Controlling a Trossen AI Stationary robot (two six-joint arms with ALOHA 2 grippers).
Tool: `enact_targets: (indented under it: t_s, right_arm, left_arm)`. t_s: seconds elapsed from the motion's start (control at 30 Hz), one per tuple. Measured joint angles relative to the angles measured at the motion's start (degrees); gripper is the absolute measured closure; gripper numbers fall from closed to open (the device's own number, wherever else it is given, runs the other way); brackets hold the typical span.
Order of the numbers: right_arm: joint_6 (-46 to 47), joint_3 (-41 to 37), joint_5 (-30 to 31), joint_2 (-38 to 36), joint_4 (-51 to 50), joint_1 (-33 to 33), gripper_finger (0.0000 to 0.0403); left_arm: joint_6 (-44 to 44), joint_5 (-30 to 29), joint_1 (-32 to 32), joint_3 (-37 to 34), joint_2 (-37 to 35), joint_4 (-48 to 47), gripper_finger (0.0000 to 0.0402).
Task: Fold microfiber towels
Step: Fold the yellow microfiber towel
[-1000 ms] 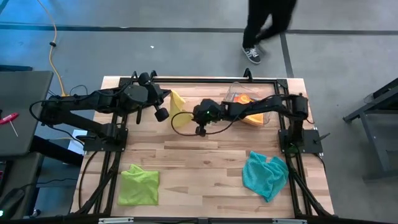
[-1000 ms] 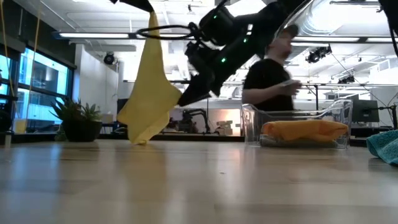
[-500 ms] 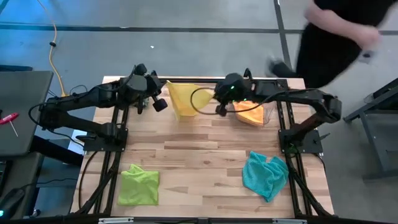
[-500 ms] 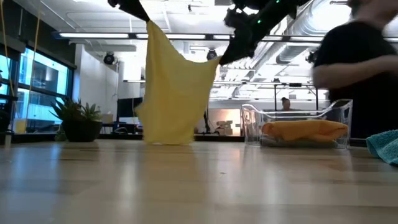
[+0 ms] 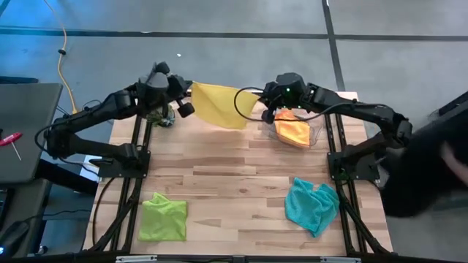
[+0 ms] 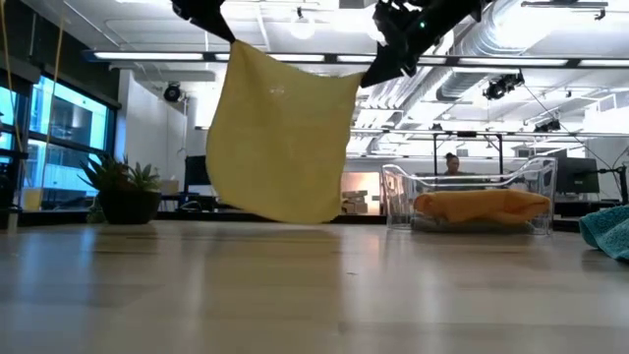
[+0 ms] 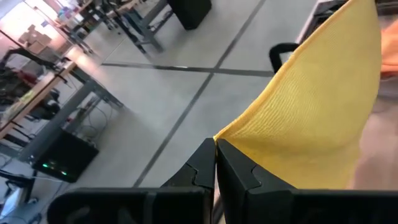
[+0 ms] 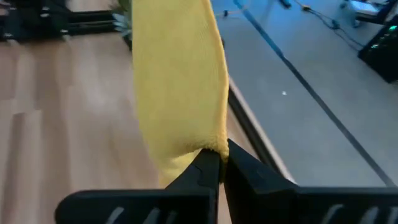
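1. Seen from the high view, the yellow towel (image 5: 218, 104) hangs spread in the air over the table's far edge, strung between both arms. The left gripper (image 5: 184, 102) pinches one top corner, the right gripper (image 5: 265, 109) the other. The orange towel (image 5: 292, 131) lies in the clear bin (image 5: 316, 128) at the far right corner. The lime green towel (image 5: 163, 217) sits at the near left corner and the teal towel (image 5: 311, 204) at the near right.

2. Low view: the sheet (image 6: 280, 133) drapes flat with its bottom hem just above the table (image 6: 314, 295). It looks light and limp and likely to sag wherever unsupported. The plant (image 6: 123, 192) stands at the far left.

3. Left wrist view: the fingers (image 7: 239, 171) are closed on the corner of the yellow cloth (image 7: 311, 112).

4. Right wrist view: the fingers (image 8: 245, 168) are clamped on the opposite corner (image 8: 180, 93). Corners look like the best holds, since this soft pile should grip well and seems unlikely to slip.
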Motion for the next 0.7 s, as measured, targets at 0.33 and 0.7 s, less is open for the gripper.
enact_targets:
  t_s: [0.33, 0.7]
  right_arm:
    - [-5.5, 5.1, -0.2, 0.6, -3.8, -3.6, 0.0403]
    - [1.2, 0.0, -0.4, 2.1, -8.2, 3.1, 0.0403]
  left_arm:
    - [1.6, 6.4, 6.9, 0.0, 1.1, 0.0, 0.0402]
    - [0.5, 9.4, 4.8, -6.0, 5.5, -1.1, 0.0402]
